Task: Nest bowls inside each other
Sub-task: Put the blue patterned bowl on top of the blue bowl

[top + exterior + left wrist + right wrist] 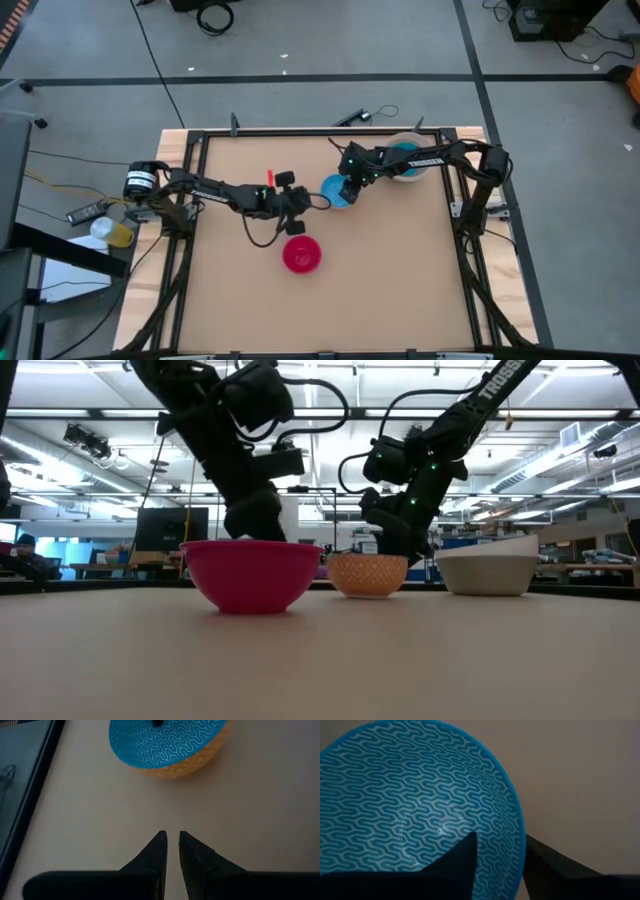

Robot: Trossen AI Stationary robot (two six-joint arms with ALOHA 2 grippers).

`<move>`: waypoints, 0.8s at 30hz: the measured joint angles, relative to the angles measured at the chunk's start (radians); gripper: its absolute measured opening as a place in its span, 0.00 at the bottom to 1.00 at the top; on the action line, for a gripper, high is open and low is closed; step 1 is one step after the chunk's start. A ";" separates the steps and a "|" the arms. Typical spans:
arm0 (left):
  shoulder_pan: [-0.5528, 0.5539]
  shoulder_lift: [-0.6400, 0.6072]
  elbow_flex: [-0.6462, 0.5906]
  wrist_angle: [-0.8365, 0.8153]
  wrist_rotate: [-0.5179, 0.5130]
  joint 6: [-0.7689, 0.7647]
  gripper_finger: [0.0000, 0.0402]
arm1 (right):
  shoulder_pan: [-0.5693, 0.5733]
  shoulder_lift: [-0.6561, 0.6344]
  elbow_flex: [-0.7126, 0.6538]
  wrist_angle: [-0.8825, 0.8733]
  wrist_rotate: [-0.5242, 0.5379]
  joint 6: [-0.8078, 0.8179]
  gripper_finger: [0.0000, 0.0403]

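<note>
Nesting step in hand: the right gripper point(497, 857) is straddling the rim of the blue bowl point(335, 191), 1 finger inside and 1 outside, as it sits on the table at upper centre. Whether it is clamping is unclear. Next likely calls for adding the blue bowl to the white bowl. The left gripper point(170, 851) is hovering beside the red bowl at centre, jaws nearly closed and empty. A white bowl point(488, 572) with a teal bowl point(406, 158) inside is sitting at upper right.

White letters "TROSSEN" run along the right arm point(425, 161); the low view shows only their start, "TROSS".
</note>
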State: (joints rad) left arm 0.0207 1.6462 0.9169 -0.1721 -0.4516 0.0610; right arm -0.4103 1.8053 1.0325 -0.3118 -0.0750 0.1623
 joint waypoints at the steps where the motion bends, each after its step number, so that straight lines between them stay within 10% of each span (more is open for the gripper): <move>1: 0.001 -0.006 -0.009 0.012 0.001 -0.011 0.13 | 0.000 0.000 0.000 -0.004 0.000 -0.011 0.33; 7: 0.011 -0.059 -0.038 0.034 0.001 -0.030 0.13 | -0.005 -0.021 0.002 0.005 0.003 -0.035 0.05; 24: -0.012 -0.176 -0.042 0.012 -0.007 -0.047 0.13 | -0.219 -0.528 -0.001 -0.390 0.368 -0.076 0.06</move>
State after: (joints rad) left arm 0.0092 1.4705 0.8745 -0.1600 -0.4587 0.0142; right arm -0.6296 1.2777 1.0313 -0.7017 0.2926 0.0860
